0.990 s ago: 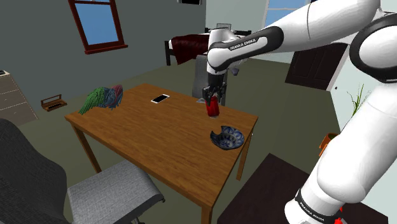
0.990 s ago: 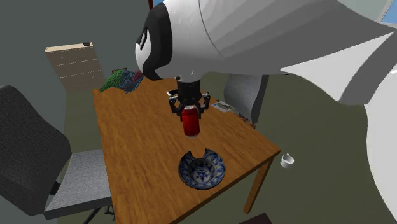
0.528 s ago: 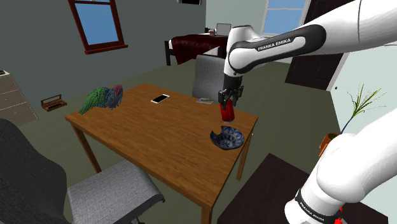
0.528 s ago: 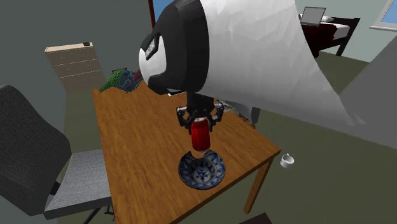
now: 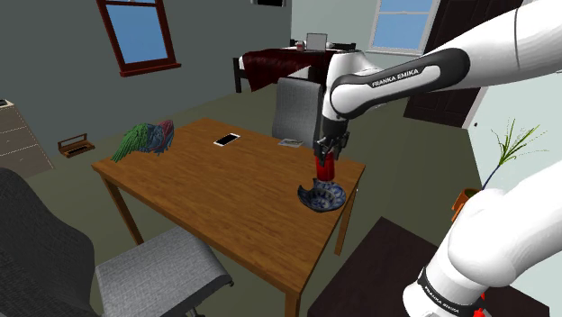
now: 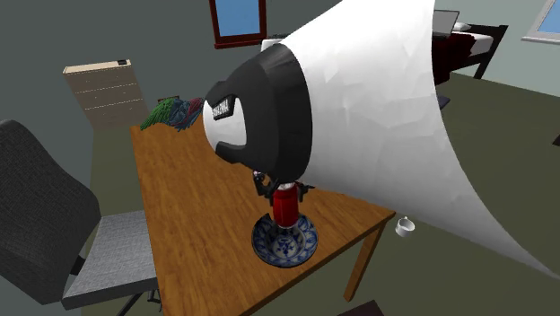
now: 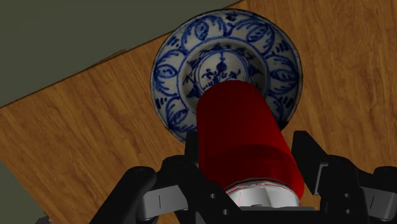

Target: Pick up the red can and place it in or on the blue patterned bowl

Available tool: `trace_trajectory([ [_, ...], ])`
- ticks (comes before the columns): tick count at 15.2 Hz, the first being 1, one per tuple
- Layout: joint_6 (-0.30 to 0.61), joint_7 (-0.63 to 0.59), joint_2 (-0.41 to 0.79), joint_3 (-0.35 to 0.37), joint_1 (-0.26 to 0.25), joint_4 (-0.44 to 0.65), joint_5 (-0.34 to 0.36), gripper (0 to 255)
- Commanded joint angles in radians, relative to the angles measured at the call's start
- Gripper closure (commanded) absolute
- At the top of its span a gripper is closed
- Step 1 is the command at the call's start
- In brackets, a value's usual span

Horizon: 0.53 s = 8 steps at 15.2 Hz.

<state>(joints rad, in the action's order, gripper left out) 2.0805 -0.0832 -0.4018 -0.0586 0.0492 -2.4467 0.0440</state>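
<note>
Since the earlier frames, the arm has swung toward the shoulder view's right and lowered, carrying the red can from above bare wood to directly over the bowl.

Shoulder view: the white arm reaches across a brown wooden table (image 5: 225, 185). Its black gripper (image 5: 322, 158) points straight down and clasps the red can (image 5: 323, 168) by the upper part. The can hangs upright just above the blue patterned bowl (image 5: 334, 197), which sits near the table's right corner. Whether the can's base touches the bowl cannot be told. Farther left on the table lie a white phone (image 5: 227, 140) and a bundle of green and blue feathers (image 5: 144, 138). A grey chair (image 5: 295, 104) stands behind the table.

Second exterior view: a large white arm segment fills much of the picture. Below it the gripper (image 6: 284, 189) holds the red can (image 6: 284, 206) upright, its lower end overlapping the middle of the bowl (image 6: 308, 244). The bowl rests on the table (image 6: 179, 197) near the close edge. A small white cup (image 6: 405, 226) sits on the floor beyond the table's corner, and a dark office chair (image 6: 45, 215) stands at the left.

Wrist view: the black fingers (image 7: 308, 153) press against both sides of the red can (image 7: 242, 127), so the gripper (image 7: 248, 162) is closed on it. Beyond the can's far end lies the bowl (image 7: 184, 51), white with blue leaf shapes around its rim, on wood grain (image 7: 83, 140)
</note>
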Motion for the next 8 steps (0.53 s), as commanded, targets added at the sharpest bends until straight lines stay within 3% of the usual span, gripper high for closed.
trace_trajectory([
  [1, 0.028, 0.001, 0.009, -0.001, 0.001, -0.018, 0.001, 255],
  [8, 0.132, 0.000, 0.051, -0.004, 0.001, -0.080, 0.002, 255],
])
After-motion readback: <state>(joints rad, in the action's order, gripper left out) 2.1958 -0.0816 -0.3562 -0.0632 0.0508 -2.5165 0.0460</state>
